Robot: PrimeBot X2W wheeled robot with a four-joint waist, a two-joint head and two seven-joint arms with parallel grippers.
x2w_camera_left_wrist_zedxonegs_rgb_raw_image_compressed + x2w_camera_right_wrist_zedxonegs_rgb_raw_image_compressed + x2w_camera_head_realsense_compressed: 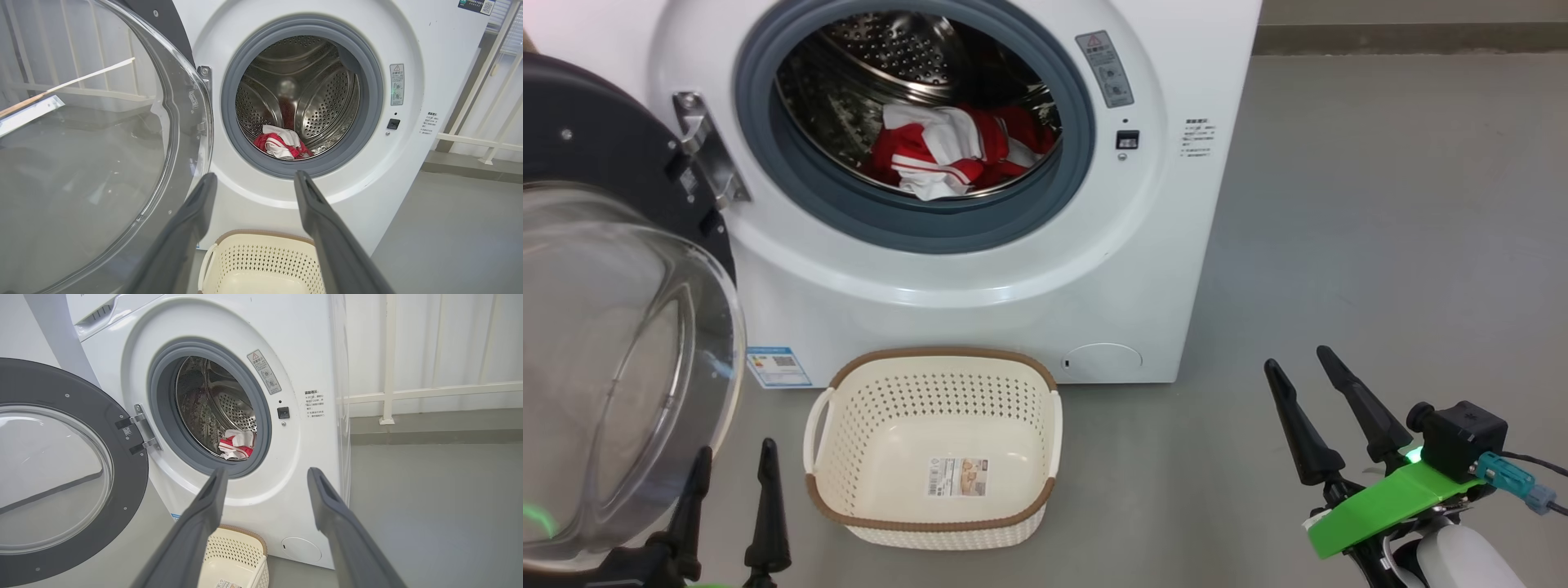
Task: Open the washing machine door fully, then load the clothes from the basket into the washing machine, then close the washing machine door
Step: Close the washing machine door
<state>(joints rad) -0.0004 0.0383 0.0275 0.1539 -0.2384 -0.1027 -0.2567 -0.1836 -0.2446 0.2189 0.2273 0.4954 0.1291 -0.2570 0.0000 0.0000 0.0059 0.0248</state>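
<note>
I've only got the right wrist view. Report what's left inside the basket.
Observer: Head view: the basket holds nothing but a product sticker on its floor.
Operator: Give me the left gripper's position.
Observer: The left gripper is open, low beside the glass of the washing machine door, left of the basket.
Operator: Confirm nothing hangs out.
Observer: The clothes lie inside the drum; nothing drapes over the gasket.

One washing machine is standing beyond the fingertips, with one door hanging just beside the left gripper. One basket is sitting between the two grippers. The right gripper, like the left, is showing two fingers. One bundle of clothes is lying past both pairs; its garments are too tangled to count.
</note>
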